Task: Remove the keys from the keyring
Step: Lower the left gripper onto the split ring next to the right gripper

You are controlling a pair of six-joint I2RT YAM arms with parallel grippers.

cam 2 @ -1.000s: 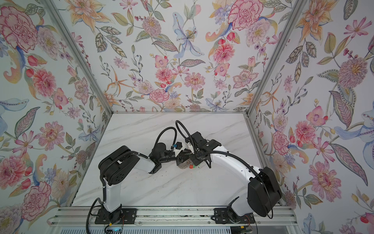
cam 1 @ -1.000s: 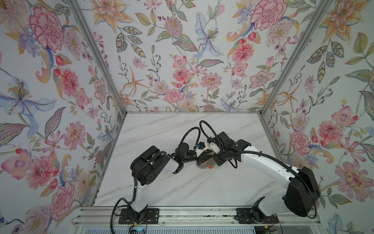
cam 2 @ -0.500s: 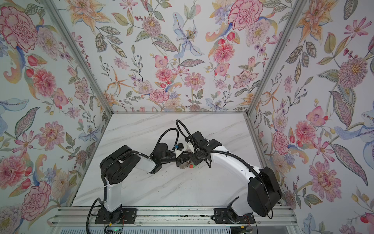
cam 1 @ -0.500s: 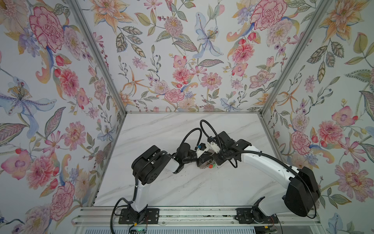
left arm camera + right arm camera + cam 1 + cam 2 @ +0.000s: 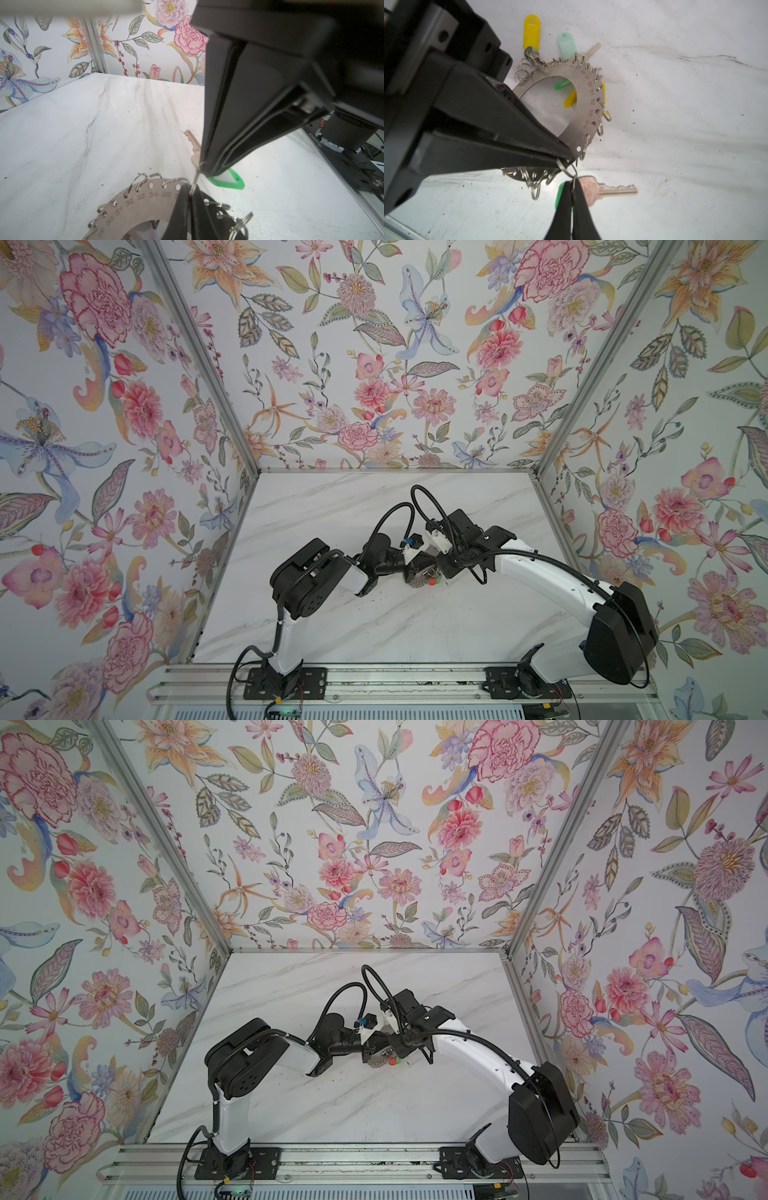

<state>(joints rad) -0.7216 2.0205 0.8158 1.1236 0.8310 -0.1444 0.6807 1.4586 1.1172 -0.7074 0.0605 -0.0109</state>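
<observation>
The keyring [image 5: 589, 99], a flat grey numbered disc with small rings along its rim, is held tilted just above the marble table, with my left gripper [image 5: 190, 194] shut on its rim [image 5: 143, 199]. My right gripper [image 5: 572, 188] is shut on the small split ring of one of the keys [image 5: 612, 190], which carries a green tag [image 5: 228, 180]. That ring still links to the disc, right at the left fingertips [image 5: 564, 158]. More tagged keys hang from the far rim: yellow [image 5: 531, 33] and mint [image 5: 566, 46]. In both top views the disc [image 5: 417, 580] [image 5: 376, 1061] shows between the two wrists.
Flowered walls enclose the table [image 5: 374, 614] on three sides. An aluminium rail [image 5: 374, 680] carrying both arm bases runs along the front edge. Black cables [image 5: 419, 506] loop above the two wrists. Green and yellow tags [image 5: 571, 99] show through the disc's hole.
My left gripper's jaws have closed onto the keyring's rim. The left wrist has edged slightly towards the right arm. The right gripper stays shut on the split ring.
</observation>
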